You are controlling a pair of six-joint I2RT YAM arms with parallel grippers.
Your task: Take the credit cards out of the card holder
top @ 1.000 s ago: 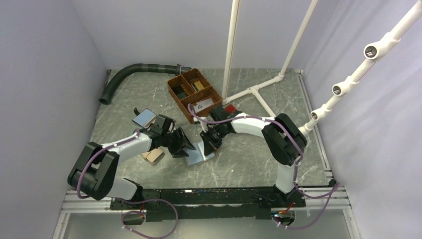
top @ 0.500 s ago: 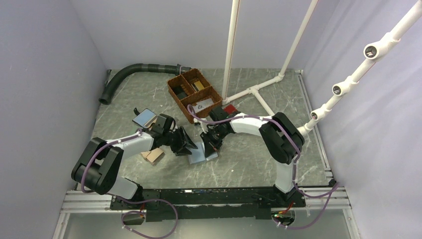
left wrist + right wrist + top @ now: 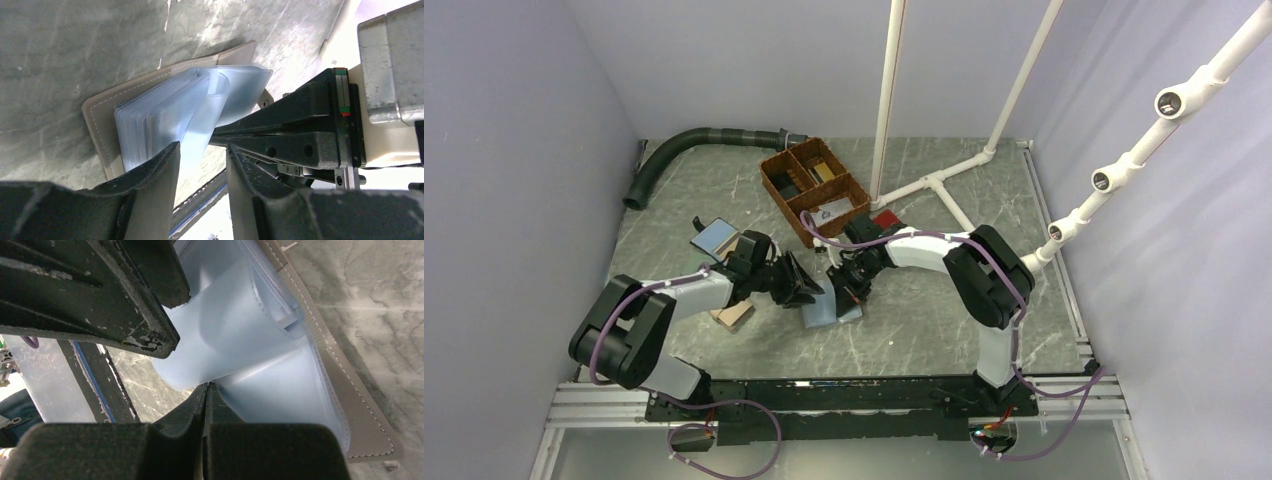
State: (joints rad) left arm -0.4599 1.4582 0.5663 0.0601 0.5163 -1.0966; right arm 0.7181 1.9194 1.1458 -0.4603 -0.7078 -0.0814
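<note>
Now mid-extraction, worktop centre: pinning open card holder [image 3: 829,308] with shut right fingers [image 3: 125,450], straddling a pale blue sleeve [image 3: 200,130] with half-parted left fingers [image 3: 150,175]. Next, likely: open both grippers. Cannot make out credit cards themselves.

The left gripper [image 3: 808,290] has slid right and a little away from the arm bases, and it still sits just beside the right gripper [image 3: 840,288], with a small gap between them. Its jaws stand narrower than before. The left arm's shoulder link has swung slightly rightward with the reach. Part of the card holder [image 3: 828,313] is still hidden under the left fingers, and its visible pale blue patch is about the same size.
</note>
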